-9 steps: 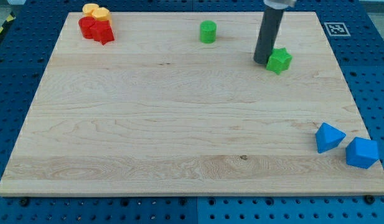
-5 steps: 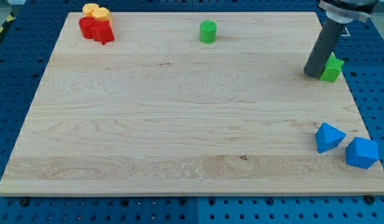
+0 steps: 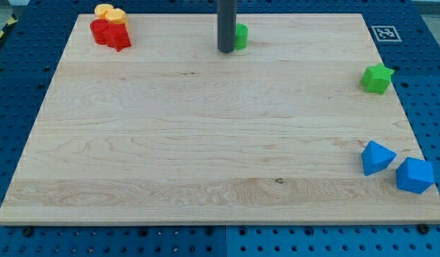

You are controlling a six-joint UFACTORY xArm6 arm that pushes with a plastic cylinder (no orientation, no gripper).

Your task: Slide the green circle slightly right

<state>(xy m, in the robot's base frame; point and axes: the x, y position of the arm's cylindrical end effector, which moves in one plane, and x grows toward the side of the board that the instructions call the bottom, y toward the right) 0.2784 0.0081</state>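
The green circle (image 3: 240,36) is a small green cylinder near the view's top, a little right of the board's middle. My tip (image 3: 224,49) stands right at its left side, and the dark rod hides its left edge. A green star (image 3: 377,78) lies far to the view's right near the board's right edge.
The wooden board (image 3: 205,143) lies on a blue pegboard. Two red blocks (image 3: 110,33) with two yellow blocks (image 3: 110,12) behind them cluster at the top left corner. Two blue blocks (image 3: 377,157) (image 3: 414,175) sit at the bottom right. A tag marker (image 3: 384,33) is at the top right.
My rod left the green star near the right edge and moved far left to the green circle's left side. The star stayed where it was pushed.
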